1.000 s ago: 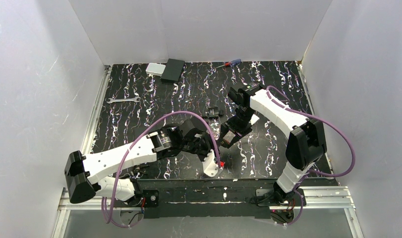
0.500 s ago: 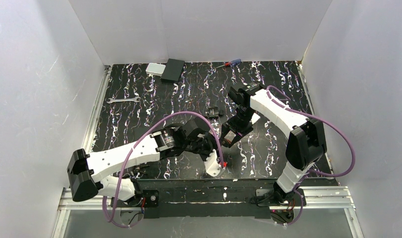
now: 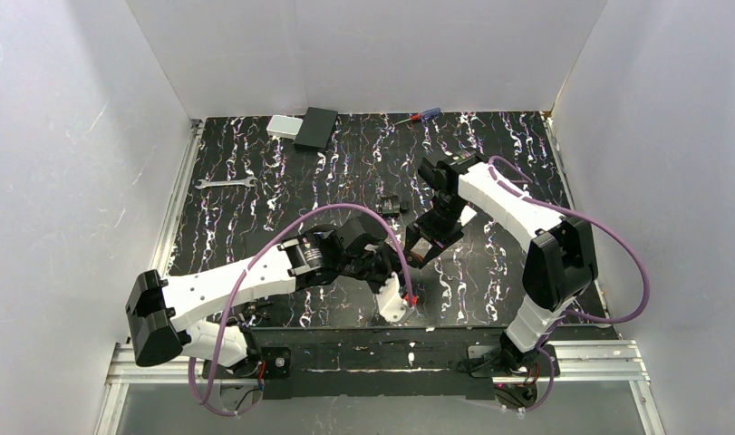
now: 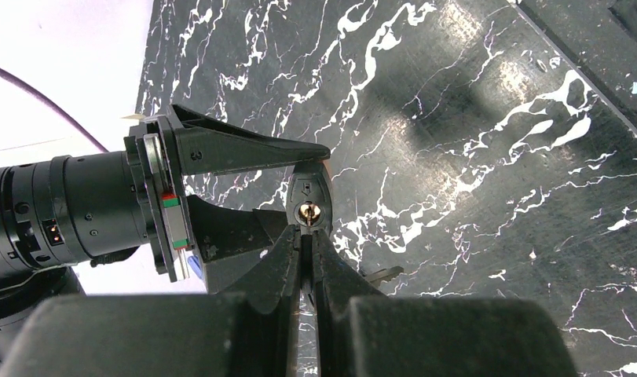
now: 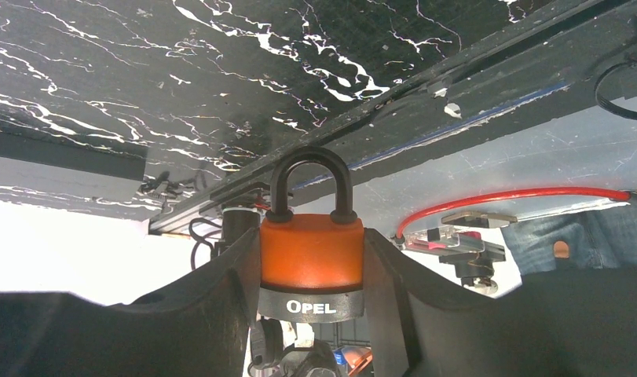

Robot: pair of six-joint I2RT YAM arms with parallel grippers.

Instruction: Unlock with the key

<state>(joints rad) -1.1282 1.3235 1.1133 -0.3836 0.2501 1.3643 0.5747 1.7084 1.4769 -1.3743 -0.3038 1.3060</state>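
Observation:
My right gripper [image 5: 311,239] is shut on the padlock [image 5: 311,263], an orange body with a grey base band and a black shackle that is closed and points away from the wrist. In the left wrist view the padlock's dark underside [image 4: 309,188] faces me, with its brass keyhole [image 4: 307,210] just beyond my fingertips. My left gripper [image 4: 307,236] is shut on the key [image 4: 305,251], seen only as a thin dark sliver between the pads, its tip right at the keyhole. From above, both grippers meet over the mat's middle [image 3: 409,256].
A silver wrench [image 3: 225,183] lies at the left of the marbled black mat. A black box [image 3: 315,128] and a grey box [image 3: 283,126] sit at the back, with a screwdriver [image 3: 418,116] nearby. A small black object [image 3: 392,205] lies just behind the grippers. White walls enclose three sides.
The left arm has shifted a little to the right and forward, bringing its gripper closer to the padlock. The right arm has barely moved.

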